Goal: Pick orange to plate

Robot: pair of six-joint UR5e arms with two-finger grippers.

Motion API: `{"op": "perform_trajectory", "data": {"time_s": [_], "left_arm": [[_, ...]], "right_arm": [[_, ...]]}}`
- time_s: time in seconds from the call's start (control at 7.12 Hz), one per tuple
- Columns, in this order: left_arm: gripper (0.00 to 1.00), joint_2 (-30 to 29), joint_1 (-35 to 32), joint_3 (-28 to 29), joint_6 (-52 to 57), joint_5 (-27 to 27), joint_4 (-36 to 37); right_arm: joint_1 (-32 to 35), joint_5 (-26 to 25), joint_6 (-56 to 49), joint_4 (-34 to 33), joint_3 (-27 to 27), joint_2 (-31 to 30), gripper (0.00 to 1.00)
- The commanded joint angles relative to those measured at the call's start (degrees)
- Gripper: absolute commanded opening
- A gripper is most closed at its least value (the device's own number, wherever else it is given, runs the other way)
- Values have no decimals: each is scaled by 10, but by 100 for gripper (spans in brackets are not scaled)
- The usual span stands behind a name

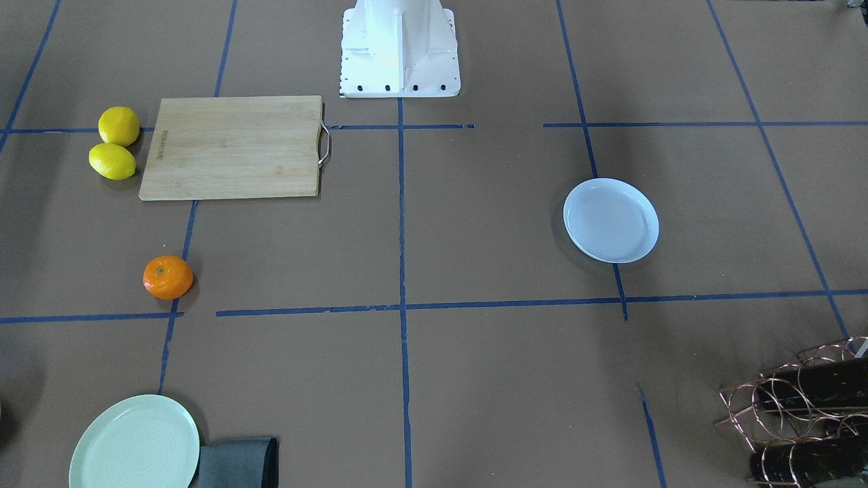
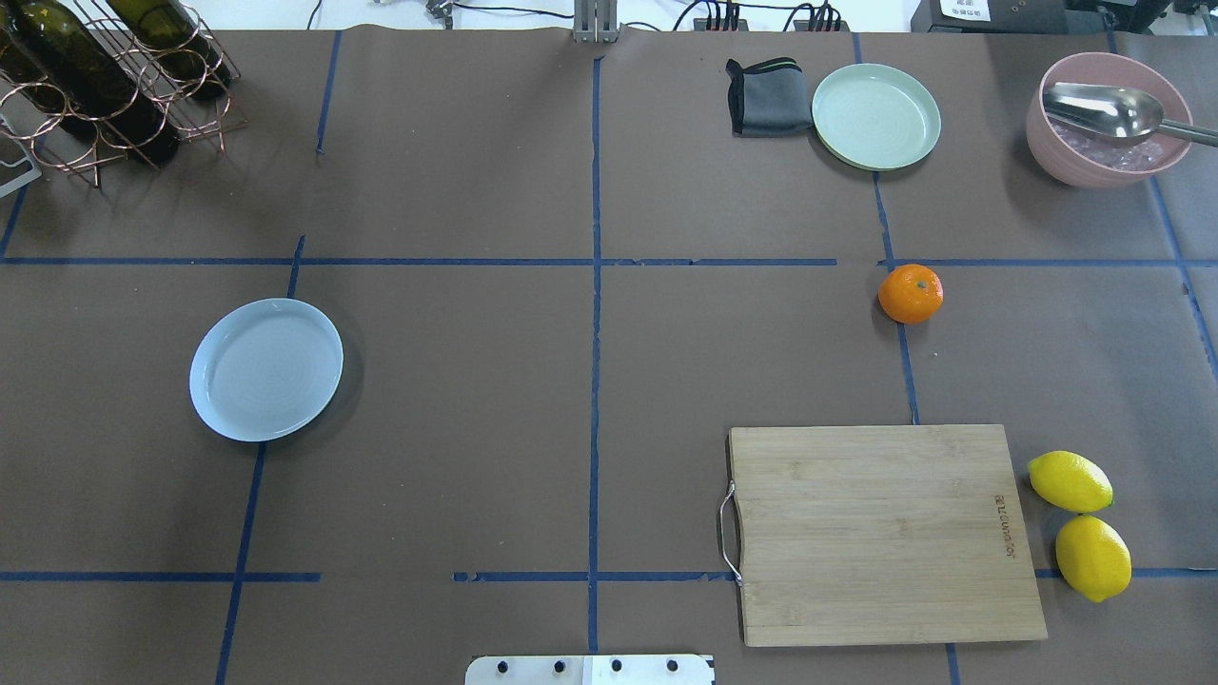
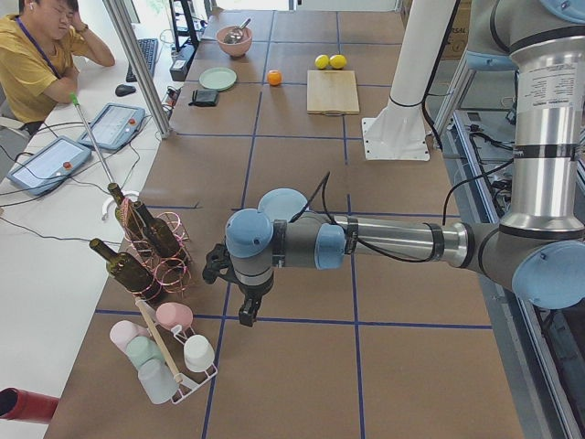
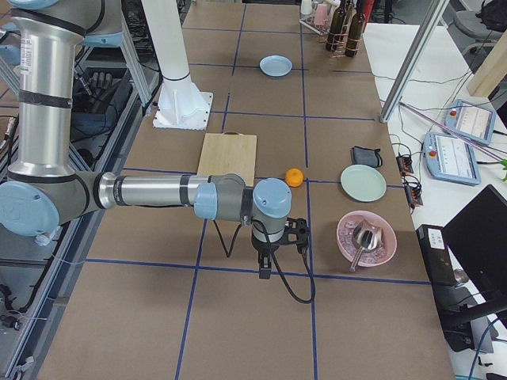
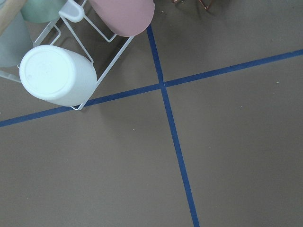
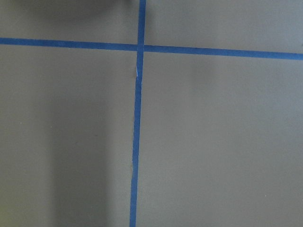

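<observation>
Brown-papered table (image 2: pixel 476 381), blue tape grid. Wooden cutting board (image 2: pixel 885 533) on robot's right half. Pale blue plate (image 2: pixel 265 369) on left half. The orange (image 2: pixel 911 294) rests on the table beyond the board, touching a tape line, well apart from the plate. The right gripper (image 4: pixel 264 267) hangs over the table's right end, apart from the orange. The left gripper (image 3: pixel 245 313) is at the opposite end, farther off. Fingers parted or closed: cannot tell for either.

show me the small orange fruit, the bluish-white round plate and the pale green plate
small orange fruit (image 2: pixel 911 294): overhead view, top centre
bluish-white round plate (image 2: pixel 265 369): overhead view, bare centre
pale green plate (image 2: pixel 876 116): overhead view, bare centre
</observation>
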Motion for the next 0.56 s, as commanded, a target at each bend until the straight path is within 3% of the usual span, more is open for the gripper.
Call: {"op": "perform_trajectory", "data": {"time_s": [0.0, 0.28, 0.42], "left_arm": [[100, 1, 0, -5, 2, -1, -1], [100, 0, 0, -24, 0, 0, -1], [100, -4, 1, -33, 0, 0, -19]], "right_arm": [[-2, 12, 1, 0, 1, 3, 100], [-18, 41, 2, 19, 18, 8, 100], [-25, 41, 7, 68, 23, 8, 100]]}}
